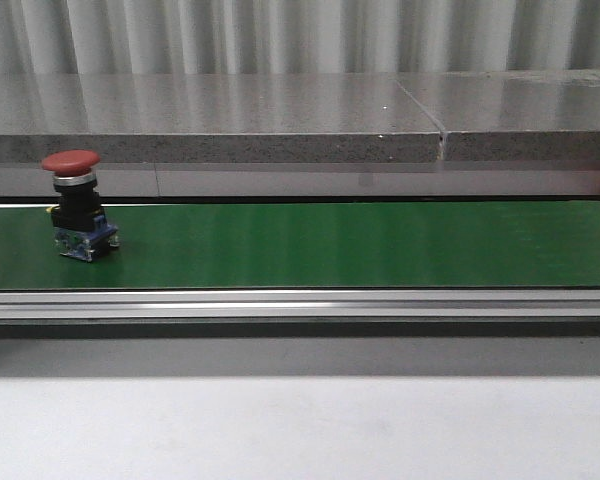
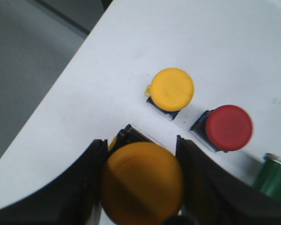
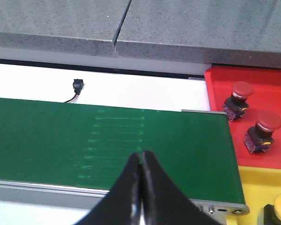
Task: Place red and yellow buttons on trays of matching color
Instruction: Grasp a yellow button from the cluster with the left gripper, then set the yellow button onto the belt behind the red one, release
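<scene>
Green conveyor belt (image 1: 330,245) fills the front view, and riding on its left end stands a red mushroom-head push button (image 1: 76,205), upright on its black and blue switch block. At the belt's far end the red tray (image 3: 220,89) already carries two red buttons, with the yellow tray (image 3: 257,187) just beside it. Left gripper (image 2: 140,183) is clamped around a yellow button (image 2: 141,183), fingers pressing the cap's rim from both sides, above a white table where a loose yellow button (image 2: 171,89) and a loose red button (image 2: 229,127) sit near each other. Right gripper (image 3: 140,161) hangs over the belt, fingertips pinched together on nothing. These buttons look light, rigid and top-heavy with slick domed caps, so squeezing the squarer body below seems the surer hold.
</scene>
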Motion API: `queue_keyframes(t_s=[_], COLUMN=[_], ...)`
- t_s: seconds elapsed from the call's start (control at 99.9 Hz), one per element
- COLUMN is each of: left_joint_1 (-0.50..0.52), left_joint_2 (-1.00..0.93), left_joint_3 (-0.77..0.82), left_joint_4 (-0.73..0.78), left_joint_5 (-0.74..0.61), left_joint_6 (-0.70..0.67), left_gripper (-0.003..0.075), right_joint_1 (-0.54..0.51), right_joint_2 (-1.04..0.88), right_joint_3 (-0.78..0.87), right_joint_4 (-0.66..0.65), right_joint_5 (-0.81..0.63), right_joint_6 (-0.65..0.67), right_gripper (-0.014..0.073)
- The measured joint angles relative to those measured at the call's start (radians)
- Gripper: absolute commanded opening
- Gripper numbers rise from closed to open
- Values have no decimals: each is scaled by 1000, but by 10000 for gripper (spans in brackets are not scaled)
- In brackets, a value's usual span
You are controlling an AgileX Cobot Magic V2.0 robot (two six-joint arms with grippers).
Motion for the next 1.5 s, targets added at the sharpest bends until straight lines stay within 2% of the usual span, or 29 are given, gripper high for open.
queue_keyframes(t_s=[0.29,0.48,0.691,1.051,1.501], left_joint_1=[-196,-336,-427,-425,-319], left_joint_2=[-174,-188,-188,-188,-182], left_joint_3=[2,37,120,161,161], left_joint_4=[-6,-22,-41,-93,-104], left_joint_5=[90,102,104,85,82], left_joint_6=[42,48,52,54,72], left_gripper=[-21,-21,-21,-21,-20], right_joint_1=[0,0,0,0,0], right_joint_2=[0,0,0,0,0], right_joint_3=[0,0,0,0,0], right_joint_4=[0,0,0,0,0], right_joint_5=[0,0,2,2,2], right_joint_6=[0,0,0,0,0], right_gripper=[-69,-69,-69,-69,-69])
